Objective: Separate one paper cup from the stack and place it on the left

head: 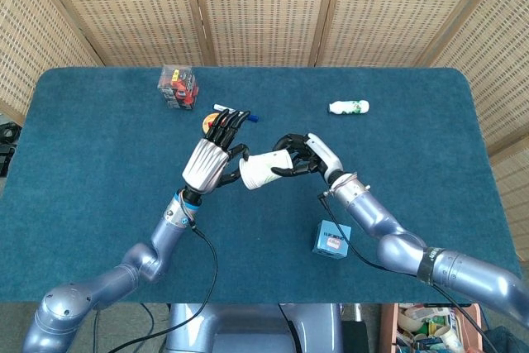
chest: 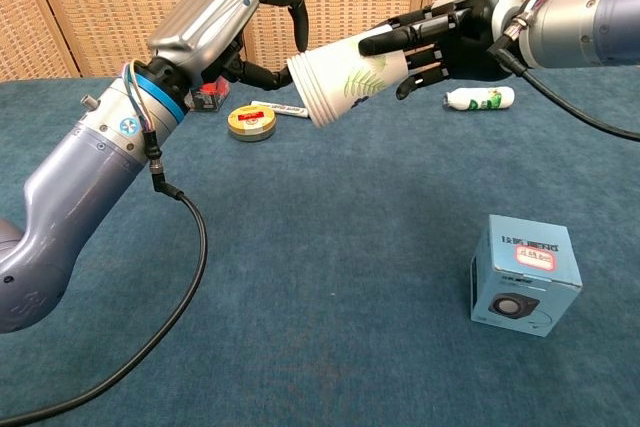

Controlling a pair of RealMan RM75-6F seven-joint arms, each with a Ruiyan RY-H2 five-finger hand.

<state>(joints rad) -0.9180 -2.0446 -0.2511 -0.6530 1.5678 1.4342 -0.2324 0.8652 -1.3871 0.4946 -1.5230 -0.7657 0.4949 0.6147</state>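
I have the stack of white leaf-printed paper cups (chest: 345, 79) lying sideways in my right hand (chest: 455, 37), rims toward my left hand (chest: 232, 17), its fingers closing on them.

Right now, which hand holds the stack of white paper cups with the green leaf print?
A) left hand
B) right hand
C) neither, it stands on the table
B: the right hand wraps the stack of white paper cups, held sideways above the blue table; the left hand is at its rim.
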